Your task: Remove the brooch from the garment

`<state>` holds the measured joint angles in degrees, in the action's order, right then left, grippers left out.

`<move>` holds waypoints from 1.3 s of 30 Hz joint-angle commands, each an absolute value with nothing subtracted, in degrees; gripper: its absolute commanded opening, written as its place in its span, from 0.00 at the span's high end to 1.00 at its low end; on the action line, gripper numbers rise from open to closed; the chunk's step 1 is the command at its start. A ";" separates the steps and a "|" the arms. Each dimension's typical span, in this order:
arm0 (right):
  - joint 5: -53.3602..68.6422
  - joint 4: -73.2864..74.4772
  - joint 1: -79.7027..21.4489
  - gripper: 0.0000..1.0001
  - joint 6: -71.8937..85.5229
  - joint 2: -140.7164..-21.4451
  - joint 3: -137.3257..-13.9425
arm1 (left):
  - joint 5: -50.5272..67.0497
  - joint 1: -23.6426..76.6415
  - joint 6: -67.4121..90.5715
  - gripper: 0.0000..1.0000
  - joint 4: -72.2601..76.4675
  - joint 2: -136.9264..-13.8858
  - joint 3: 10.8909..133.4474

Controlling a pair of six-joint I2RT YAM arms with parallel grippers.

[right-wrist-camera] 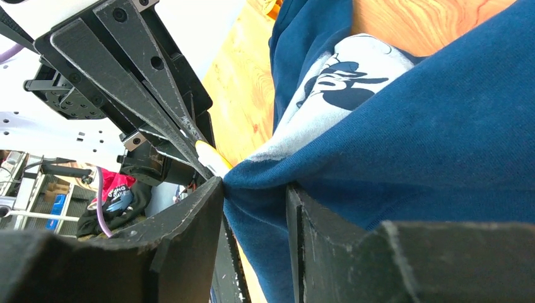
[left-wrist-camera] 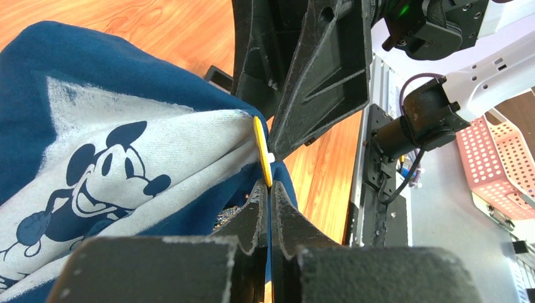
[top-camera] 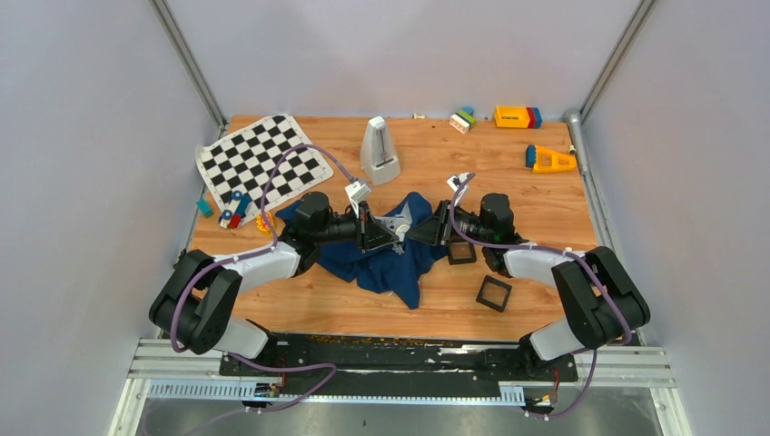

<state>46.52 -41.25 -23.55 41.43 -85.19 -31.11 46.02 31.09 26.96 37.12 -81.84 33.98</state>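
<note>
No word or number can be read in any view. The nearest thing to a brand sign is the Mickey Mouse figure (left-wrist-camera: 94, 183), printed in navy on a grey-white patch of the garment (left-wrist-camera: 76, 57) at the left of the left wrist view. It carries no lettering. The figure also shows at the upper middle of the right wrist view. At the lower left of that view a red cloth (right-wrist-camera: 120, 192) bears white lettering, too small and creased to read. In the overhead view, upper right, an orange block (top-camera: 513, 116) has dark marks too small to make out.
</note>
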 commanded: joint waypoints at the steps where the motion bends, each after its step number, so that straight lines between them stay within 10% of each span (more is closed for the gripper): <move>1: 47.93 -45.33 -23.64 0.59 42.07 -85.56 -31.28 | 47.79 31.18 27.17 1.00 40.34 -80.09 34.18; 39: 48.31 -39.33 -25.01 0.65 40.76 -87.75 -34.97 | 44.62 34.42 20.68 1.00 30.77 -80.96 37.51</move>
